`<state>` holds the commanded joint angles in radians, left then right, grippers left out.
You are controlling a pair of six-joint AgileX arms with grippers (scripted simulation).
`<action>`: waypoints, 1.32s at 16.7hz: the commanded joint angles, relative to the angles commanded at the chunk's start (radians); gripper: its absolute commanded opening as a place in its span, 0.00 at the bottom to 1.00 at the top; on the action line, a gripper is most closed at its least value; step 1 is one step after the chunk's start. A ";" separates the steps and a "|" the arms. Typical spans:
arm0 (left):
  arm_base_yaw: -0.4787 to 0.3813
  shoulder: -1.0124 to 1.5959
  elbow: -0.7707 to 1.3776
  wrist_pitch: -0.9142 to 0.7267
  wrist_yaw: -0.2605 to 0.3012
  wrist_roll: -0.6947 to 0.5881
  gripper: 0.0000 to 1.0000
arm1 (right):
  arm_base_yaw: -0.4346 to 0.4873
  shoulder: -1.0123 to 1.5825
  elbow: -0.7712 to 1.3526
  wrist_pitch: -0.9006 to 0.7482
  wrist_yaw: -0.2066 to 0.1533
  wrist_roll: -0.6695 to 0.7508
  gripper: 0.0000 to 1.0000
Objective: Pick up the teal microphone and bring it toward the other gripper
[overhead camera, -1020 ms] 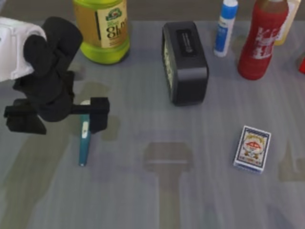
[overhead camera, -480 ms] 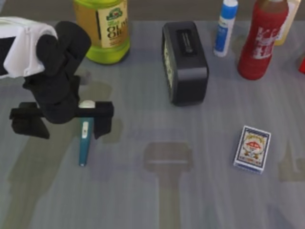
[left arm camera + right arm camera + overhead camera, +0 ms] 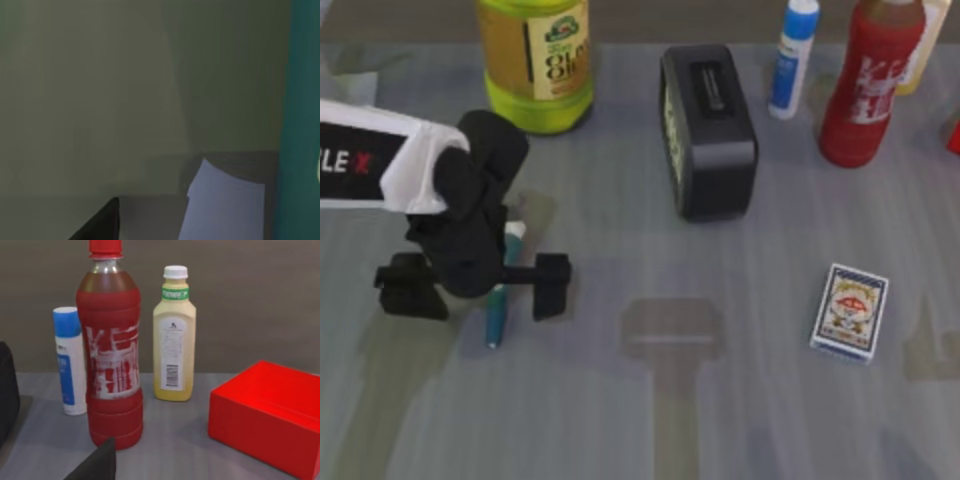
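While the left tool [image 3: 480, 285] hangs low over the desk [image 3: 740, 420], its two black fingers stand spread, one to either side of the teal microphone [image 3: 498, 318]. That microphone lies flat beneath the wrist, whitish head [image 3: 514, 231] poking out on the far side, slim handle tip showing on the near side. It looks like a straddle for a pinch across the handle, though nothing is gripped yet; whether either finger touches the handle, I cannot tell. In the left wrist view the teal handle [image 3: 300, 120] fills one edge, very close to the camera.

Beyond the tool stands the green oil bottle [image 3: 534, 60], near enough that a lift should go straight up first. Farther right sits the black alarm clock [image 3: 708, 130], then open desk in the middle, the likely lane for carrying the microphone across. Right again come the playing-card box [image 3: 850, 312], the blue-and-white tube [image 3: 792, 55] and the red bottle [image 3: 868, 80].

Out of the top view, the right arm is parked; only one dark fingertip [image 3: 97, 462] shows in its wrist view, facing the red bottle, a yellow bottle [image 3: 174, 335] and a red box [image 3: 265, 415].
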<state>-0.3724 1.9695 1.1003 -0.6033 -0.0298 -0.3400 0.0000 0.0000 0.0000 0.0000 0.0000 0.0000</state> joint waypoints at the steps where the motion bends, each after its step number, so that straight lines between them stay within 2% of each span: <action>1: 0.001 0.021 -0.013 0.033 0.000 0.001 1.00 | 0.000 0.000 0.000 0.000 0.000 0.000 1.00; 7: 0.002 0.047 -0.028 0.069 0.000 0.002 1.00 | 0.000 0.000 0.000 0.000 0.000 0.000 1.00; 20: 0.002 0.047 -0.028 0.069 0.000 0.002 0.02 | 0.000 0.000 0.000 0.000 0.000 0.000 1.00; 22: 0.002 0.047 -0.028 0.069 0.000 0.002 0.00 | 0.000 0.000 0.000 0.000 0.000 0.000 1.00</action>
<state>-0.3708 2.0170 1.0720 -0.5345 -0.0293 -0.3378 0.0000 0.0000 0.0000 0.0000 0.0000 0.0000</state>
